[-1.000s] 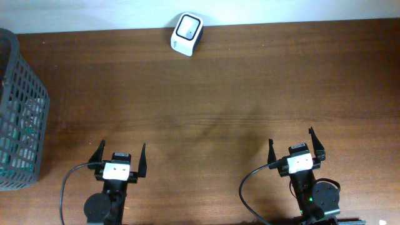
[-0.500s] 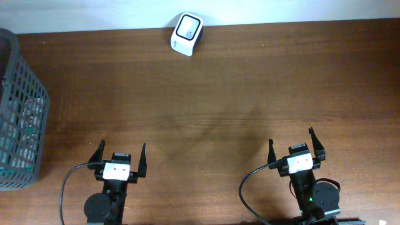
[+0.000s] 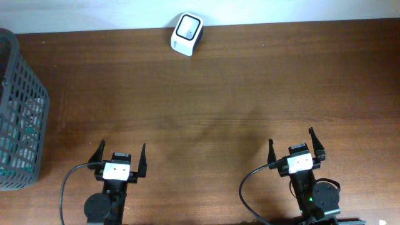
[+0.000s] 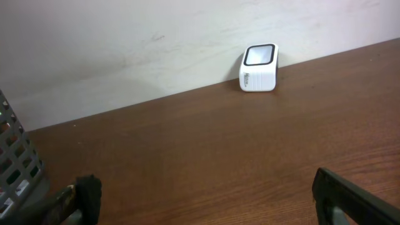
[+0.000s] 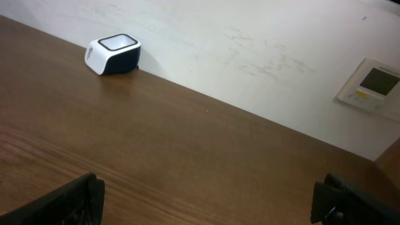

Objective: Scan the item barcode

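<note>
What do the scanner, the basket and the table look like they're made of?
Scanner: likely plastic, smooth white shell with a glossy dark window on top.
Basket: matte dark grey grid of holes; plastic or coated metal, cannot tell.
Table: wood or wood-look laminate, brown grain, slight sheen.

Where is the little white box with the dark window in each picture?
Overhead: white scanner at the top, left of centre, by the wall.
Left wrist: upper right of centre, by the wall.
Right wrist: upper left, by the wall.
Shared landmark: the white wall where the brown table ends.
</note>
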`<state>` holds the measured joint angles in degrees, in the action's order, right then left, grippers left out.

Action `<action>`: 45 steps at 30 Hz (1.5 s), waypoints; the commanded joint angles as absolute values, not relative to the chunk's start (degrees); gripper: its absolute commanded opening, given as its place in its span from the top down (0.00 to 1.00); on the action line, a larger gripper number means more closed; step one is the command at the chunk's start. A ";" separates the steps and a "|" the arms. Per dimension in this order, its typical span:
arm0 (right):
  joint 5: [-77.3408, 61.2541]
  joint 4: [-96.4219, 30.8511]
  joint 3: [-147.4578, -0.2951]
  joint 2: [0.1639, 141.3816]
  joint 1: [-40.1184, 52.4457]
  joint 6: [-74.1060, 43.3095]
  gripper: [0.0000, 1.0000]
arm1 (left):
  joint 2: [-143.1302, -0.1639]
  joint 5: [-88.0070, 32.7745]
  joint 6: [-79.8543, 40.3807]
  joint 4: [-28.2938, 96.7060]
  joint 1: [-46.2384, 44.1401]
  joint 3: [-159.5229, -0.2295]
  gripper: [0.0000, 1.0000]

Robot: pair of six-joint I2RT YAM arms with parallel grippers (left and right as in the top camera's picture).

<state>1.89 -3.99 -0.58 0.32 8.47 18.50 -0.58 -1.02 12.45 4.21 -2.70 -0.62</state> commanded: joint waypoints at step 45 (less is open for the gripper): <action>1.78 -4.54 -0.32 0.30 8.84 18.85 0.01 | -20.58 -1.58 9.89 13.28 -2.35 -26.00 0.01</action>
<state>1.89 -4.01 -0.58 0.36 8.47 18.50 -14.44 0.54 10.63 11.99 -2.68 -19.49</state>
